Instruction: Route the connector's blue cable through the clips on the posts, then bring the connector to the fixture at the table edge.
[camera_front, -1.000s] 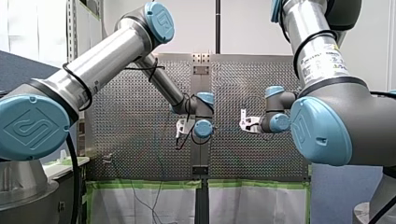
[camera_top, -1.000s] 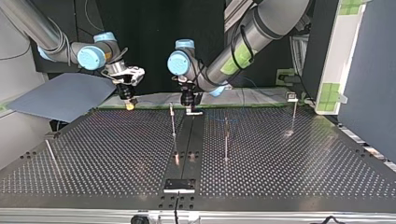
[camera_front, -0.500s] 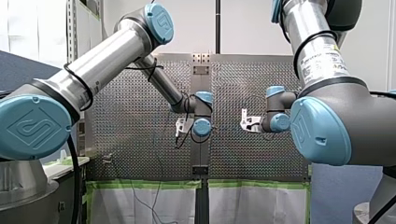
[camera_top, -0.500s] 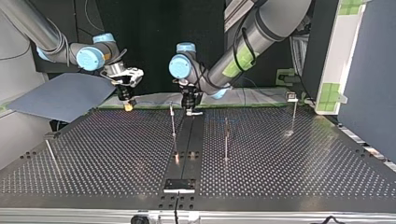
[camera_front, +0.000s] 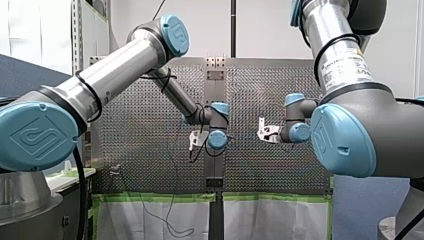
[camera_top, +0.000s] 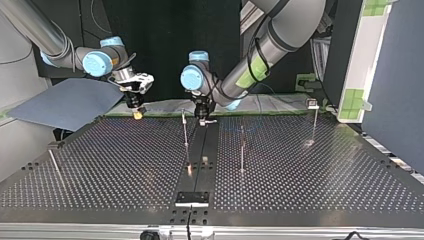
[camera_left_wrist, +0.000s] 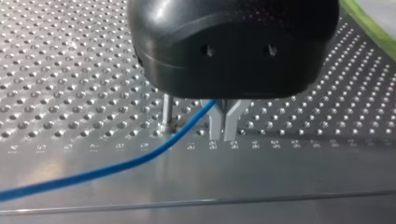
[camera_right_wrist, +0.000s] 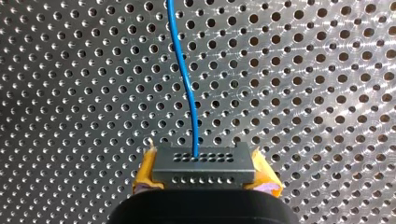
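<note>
In the right wrist view, my right gripper (camera_right_wrist: 204, 181) is shut on the grey connector (camera_right_wrist: 204, 165), its yellow pads (camera_right_wrist: 144, 173) on either side. The blue cable (camera_right_wrist: 184, 70) leaves the connector and runs ahead over the perforated plate. My left gripper (camera_left_wrist: 223, 136) is black with metal fingers and is shut on the blue cable (camera_left_wrist: 116, 165), just above the table, next to a thin post (camera_left_wrist: 167, 114). In the top view my left gripper (camera_top: 202, 120) hangs beside the near-centre post (camera_top: 185, 129), and my right gripper (camera_top: 136, 113) is at the far left.
More posts stand on the table: one right of centre (camera_top: 242, 150), one at the far right with a clip (camera_top: 314, 120), and a leaning one at the left (camera_top: 53, 163). The fixture (camera_top: 192, 198) sits at the near table edge. A grey sheet (camera_top: 65, 102) lies at the back left.
My left arm has shifted a little and its gripper has sunk slightly toward the table by the centre post. Less cable slack hangs below the table edge in the front view. My right arm has held still.
</note>
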